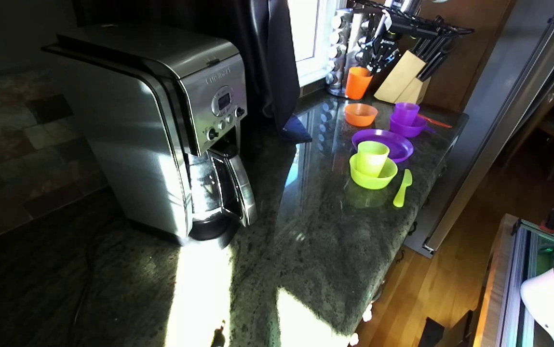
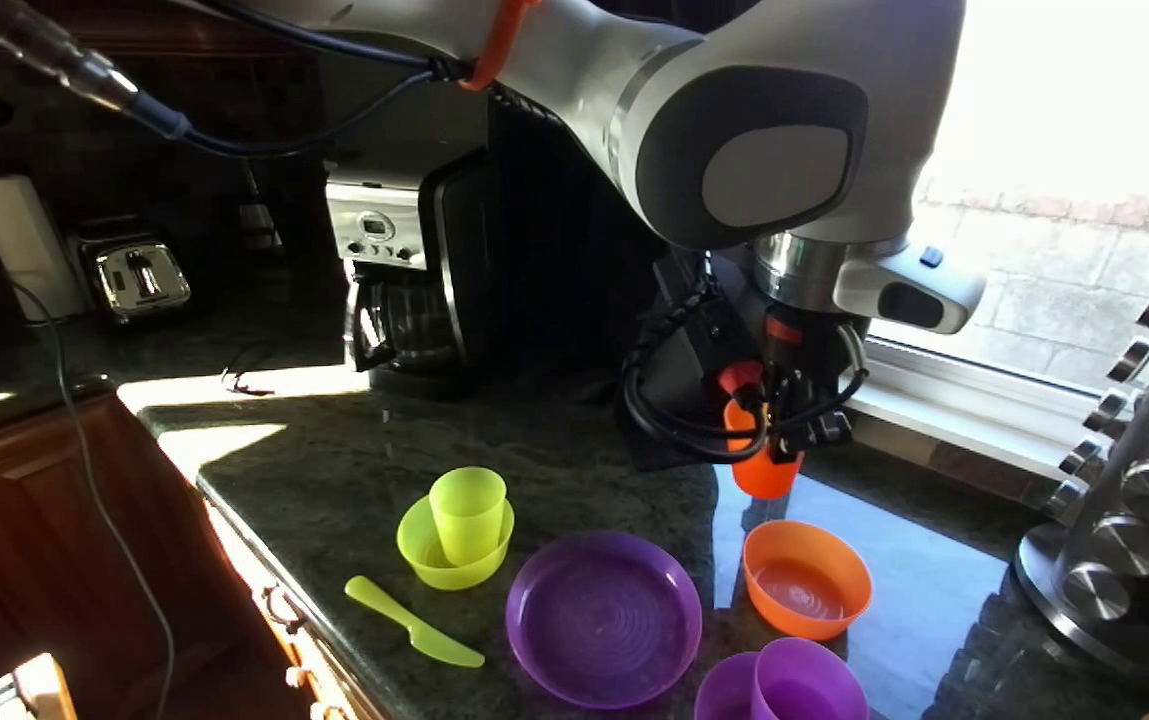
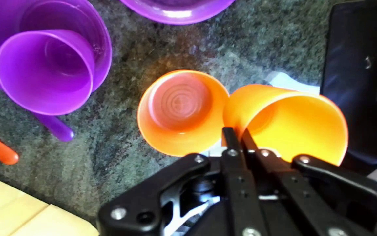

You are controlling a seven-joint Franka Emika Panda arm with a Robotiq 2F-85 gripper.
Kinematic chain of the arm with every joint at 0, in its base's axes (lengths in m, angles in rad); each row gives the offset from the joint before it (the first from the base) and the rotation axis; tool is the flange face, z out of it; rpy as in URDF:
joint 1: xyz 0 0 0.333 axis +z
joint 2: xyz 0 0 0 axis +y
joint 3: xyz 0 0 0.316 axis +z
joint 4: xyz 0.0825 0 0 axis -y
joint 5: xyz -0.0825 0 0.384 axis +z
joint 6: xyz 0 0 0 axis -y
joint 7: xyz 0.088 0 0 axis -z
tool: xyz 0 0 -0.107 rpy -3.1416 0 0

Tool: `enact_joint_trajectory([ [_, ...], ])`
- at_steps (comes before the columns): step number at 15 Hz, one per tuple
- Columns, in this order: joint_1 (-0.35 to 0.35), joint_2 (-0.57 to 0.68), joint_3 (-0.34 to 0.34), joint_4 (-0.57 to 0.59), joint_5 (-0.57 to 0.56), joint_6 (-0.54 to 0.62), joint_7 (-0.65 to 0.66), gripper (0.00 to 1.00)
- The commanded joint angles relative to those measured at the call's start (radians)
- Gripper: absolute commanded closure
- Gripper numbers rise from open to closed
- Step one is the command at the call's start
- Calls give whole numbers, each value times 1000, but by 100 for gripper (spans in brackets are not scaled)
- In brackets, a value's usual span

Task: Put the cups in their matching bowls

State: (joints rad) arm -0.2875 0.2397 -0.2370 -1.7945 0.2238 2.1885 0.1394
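A dark stone table [image 1: 305,260] fills the sunlit kitchen corner, with a bright window [image 2: 1064,130] at the upper right of an exterior view. In the wrist view the black pincer [image 3: 237,131] enters from the bottom, its fingers clamped on the wall of the orange cup [image 3: 290,123], which is tilted, right of centre; whether its base touches the table I cannot tell. Just beside it, in the middle of that frame, sits the orange bowl [image 3: 181,105], its ringed bottom showing. Farther out, at upper left, the purple cup [image 3: 45,72] is inside the purple bowl [image 3: 99,46]; a purple handle [image 3: 55,126] pokes out beneath. The purple plate [image 2: 604,620] lies at the lower centre of an exterior view. To its left there, the yellow-green cup [image 2: 469,515] stands in the lime green bowl [image 2: 419,540], with a lime green knife [image 2: 414,625] near, below. In an exterior view a knife block [image 1: 404,79] stands at upper right and a coffee maker [image 1: 211,103] at left.
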Motion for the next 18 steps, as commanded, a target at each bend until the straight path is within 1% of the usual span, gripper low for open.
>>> enact_joint_trajectory([
  [1,-18,61,-9,52,32,-21,47,99],
  [8,-50,166,-7,133,72,-21,89,99],
  [18,-64,273,-10,218,49,-41,152,99],
])
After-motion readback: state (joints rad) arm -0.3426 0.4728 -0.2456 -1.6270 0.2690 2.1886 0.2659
